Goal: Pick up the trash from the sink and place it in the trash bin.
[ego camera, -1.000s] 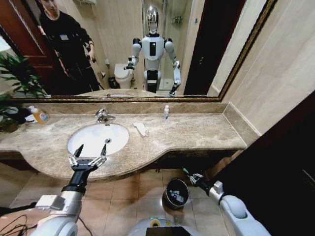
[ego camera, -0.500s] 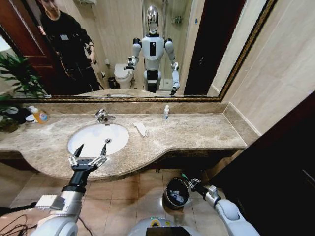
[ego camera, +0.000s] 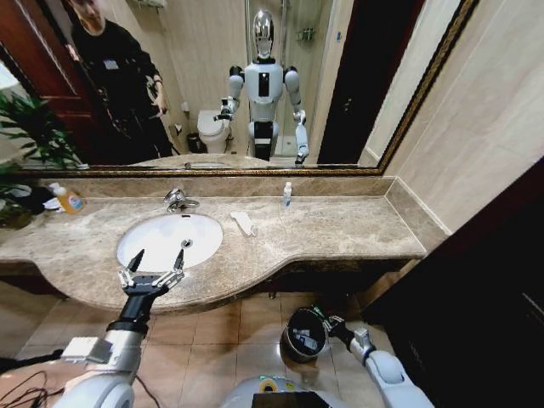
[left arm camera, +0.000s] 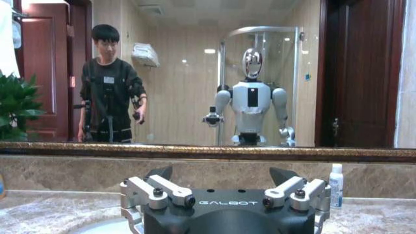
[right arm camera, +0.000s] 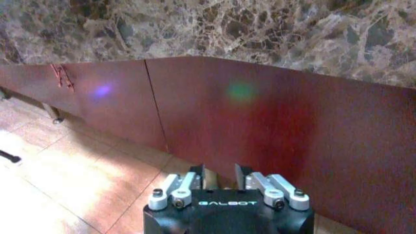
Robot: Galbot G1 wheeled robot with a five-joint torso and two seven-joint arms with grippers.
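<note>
The white oval sink [ego camera: 161, 240] sits in the beige marble counter, and its bowl looks bare. Trash lies on the counter: a white wrapper [ego camera: 244, 223] right of the basin and a tiny white-capped bottle [ego camera: 287, 193] [left arm camera: 335, 178] by the back wall. My left gripper [ego camera: 158, 255] [left arm camera: 221, 173] hovers at the sink's near rim, open and holding nothing. Down on the floor, the dark trash bin [ego camera: 304, 334] holds a pale item. My right gripper [ego camera: 321, 320] [right arm camera: 219, 171] is at the bin's rim. Its jaws stand close together, and I make out a thin green item between them.
An orange-labelled soap bottle [ego camera: 68, 201] stands at the counter's far left beside a plant [ego camera: 30, 136]. The chrome tap [ego camera: 178, 201] rises behind the basin. The red-brown cabinet front [right arm camera: 260, 122] runs under the counter, close to my right gripper. A wall closes off the right side.
My right gripper has come down to the bin's rim. The left arm has not moved.
</note>
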